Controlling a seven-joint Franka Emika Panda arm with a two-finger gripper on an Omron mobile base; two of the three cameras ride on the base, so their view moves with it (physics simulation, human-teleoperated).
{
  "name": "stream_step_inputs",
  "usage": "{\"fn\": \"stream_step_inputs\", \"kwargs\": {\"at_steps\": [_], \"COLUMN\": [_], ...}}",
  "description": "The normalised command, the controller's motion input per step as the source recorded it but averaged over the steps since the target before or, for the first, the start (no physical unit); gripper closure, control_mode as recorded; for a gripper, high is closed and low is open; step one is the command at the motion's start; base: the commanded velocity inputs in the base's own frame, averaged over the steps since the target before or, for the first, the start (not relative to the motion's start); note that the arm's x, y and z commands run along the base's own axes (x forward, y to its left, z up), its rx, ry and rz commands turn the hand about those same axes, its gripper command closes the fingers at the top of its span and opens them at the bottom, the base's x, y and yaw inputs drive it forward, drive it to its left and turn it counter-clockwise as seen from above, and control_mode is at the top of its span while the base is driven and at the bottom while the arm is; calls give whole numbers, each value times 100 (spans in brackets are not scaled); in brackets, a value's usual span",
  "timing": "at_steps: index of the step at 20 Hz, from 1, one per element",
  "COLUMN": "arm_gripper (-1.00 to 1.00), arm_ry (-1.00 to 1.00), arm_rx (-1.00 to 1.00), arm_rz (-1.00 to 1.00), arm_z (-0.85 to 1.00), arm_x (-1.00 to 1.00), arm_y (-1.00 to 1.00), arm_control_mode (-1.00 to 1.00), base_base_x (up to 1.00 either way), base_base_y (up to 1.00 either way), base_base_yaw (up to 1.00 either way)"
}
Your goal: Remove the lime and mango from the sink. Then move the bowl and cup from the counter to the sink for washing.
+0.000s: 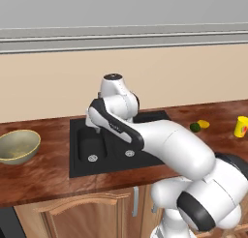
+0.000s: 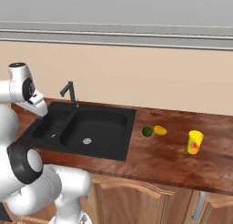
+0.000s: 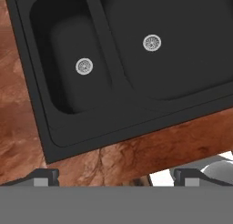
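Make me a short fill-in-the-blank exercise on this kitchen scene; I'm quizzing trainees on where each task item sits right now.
1. The lime and mango lie on the ____, right of the sink.
2. The bowl sits to the ____ of the sink in the left base view.
3. The gripper hovers over the sink's front edge with its jaws ____.
4. The cup stands ____ on the counter.

Missing words: counter; left; open; upright

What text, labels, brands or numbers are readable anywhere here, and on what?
None readable in any view.
The yellow cup has a red-orange mark on its side: a blotch, no letters or digits to make out.
The black sink, faucet, bowl, lime, mango and wood-grain counter carry no writing.
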Motion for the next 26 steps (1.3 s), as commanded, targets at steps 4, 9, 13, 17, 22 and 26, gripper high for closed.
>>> {"fn": "stream_step_inputs", "kwargs": {"at_steps": [4,9,13,17,22,26], "arm_gripper": [-100,-100,-100,-100,-100,-100], "arm_ry": [0,0,0,0,0,0], "arm_rx": [3,3,2,1,0,1], "arm_rz": [0,0,0,0,0,4], "arm_z": [0,0,0,0,-1,0], "arm_x": [1,0,1,3,6,6], "arm_y": [38,37,36,34,32,33], "arm_control_mode": [-100,-100,-100,-100,-100,-100], "base_base_x": [0,0,0,0,0,0], "base_base_y": [0,0,0,0,0,0], "base_base_yaw": [0,0,0,0,0,0]}}
